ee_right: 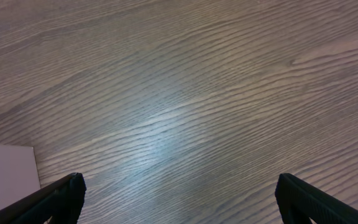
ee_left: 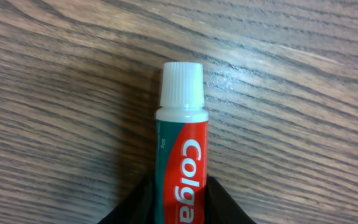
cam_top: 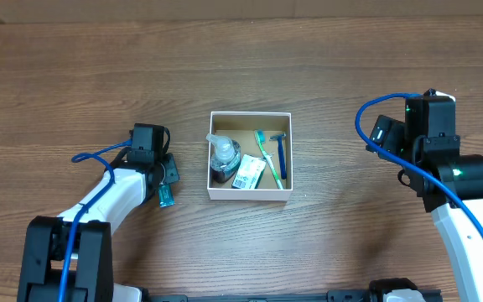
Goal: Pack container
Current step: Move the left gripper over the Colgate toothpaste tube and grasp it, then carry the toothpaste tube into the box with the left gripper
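- White-walled cardboard container (cam_top: 250,195) sits mid-table on the wooden table (cam_top: 74,75). Inside it I see a pump bottle (cam_top: 223,159), a packet (cam_top: 248,173), a green toothbrush (cam_top: 266,158) and a blue razor (cam_top: 281,156).
- My left gripper (ee_left: 180,186) is at the container's 8 o'clock, near it but apart, clenched on a toothpaste tube (ee_left: 182,149). In the wrist view the tube's white cap (ee_left: 182,84) points to 12 o'clock.
- My right gripper (ee_right: 179,186) is at the container's 3 o'clock, well apart, released, with its fingers (ee_right: 61,196) spread wide over the wood.
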Robot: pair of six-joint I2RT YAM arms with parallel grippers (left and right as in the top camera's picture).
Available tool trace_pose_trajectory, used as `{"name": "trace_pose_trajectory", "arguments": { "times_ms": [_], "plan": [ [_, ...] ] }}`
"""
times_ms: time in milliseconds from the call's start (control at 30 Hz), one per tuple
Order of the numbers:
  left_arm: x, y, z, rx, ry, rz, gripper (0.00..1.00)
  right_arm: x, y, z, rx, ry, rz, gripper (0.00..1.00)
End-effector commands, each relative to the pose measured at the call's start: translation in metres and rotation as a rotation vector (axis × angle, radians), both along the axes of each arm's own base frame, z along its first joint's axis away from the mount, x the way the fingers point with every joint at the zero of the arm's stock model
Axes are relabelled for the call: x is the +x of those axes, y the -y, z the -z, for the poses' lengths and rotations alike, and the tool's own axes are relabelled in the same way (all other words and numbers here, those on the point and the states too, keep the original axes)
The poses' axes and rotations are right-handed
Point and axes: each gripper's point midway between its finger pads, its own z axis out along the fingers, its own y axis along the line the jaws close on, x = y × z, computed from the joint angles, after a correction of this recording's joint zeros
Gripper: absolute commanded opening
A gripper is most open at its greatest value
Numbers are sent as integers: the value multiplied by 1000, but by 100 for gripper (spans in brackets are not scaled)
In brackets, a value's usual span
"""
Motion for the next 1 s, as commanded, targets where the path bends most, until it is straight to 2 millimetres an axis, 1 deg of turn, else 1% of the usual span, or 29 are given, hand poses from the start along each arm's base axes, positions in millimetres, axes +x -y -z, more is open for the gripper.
{"name": "trace_pose_trajectory", "arguments": {
  "times_ms": [0, 133, 267, 333, 433, 500, 533, 633, 733, 767, 800, 833, 900, 967],
  "plan": [
    [17, 6, -14, -26, 18, 20, 19, 3, 3, -9, -2, 28, 16, 100],
    [25, 6, -30, -11, 10, 40, 17, 3, 3, -9, -2, 28, 15, 100],
    [35, 4, -53, 10, 16, 41, 16, 3, 3, -9, -2, 28, 16, 100],
    [41, 4, -68, 20, 28, 48, 17, 3, 3, -9, -3, 28, 15, 100],
    [52, 1, -102, 37, 72, 38, 17, 3, 3, -9, -2, 28, 16, 100],
    [61, 3, -130, 28, 118, 38, 17, 3, 3, -9, -2, 28, 15, 100],
    [66, 8, -149, 11, 152, 48, 15, 3, 3, -9, -2, 28, 15, 100],
    [72, 27, -198, -25, 243, 89, 15, 3, 3, -9, -2, 28, 15, 99],
    [72, 54, -241, -63, 326, 130, 15, 3, 3, -9, -2, 28, 15, 100],
    [70, 66, -254, -81, 354, 145, 16, 3, 3, -9, -2, 28, 15, 100],
    [68, 88, -275, -115, 402, 180, 16, 3, 3, -9, -2, 28, 15, 100],
    [66, 99, -284, -130, 421, 196, 16, 3, 3, -9, -2, 28, 15, 100],
    [60, 129, -306, -169, 471, 243, 17, 3, 3, -9, -2, 28, 15, 100],
    [54, 154, -320, -196, 511, 279, 18, 3, 3, -9, -2, 28, 16, 100]
  ]
}}
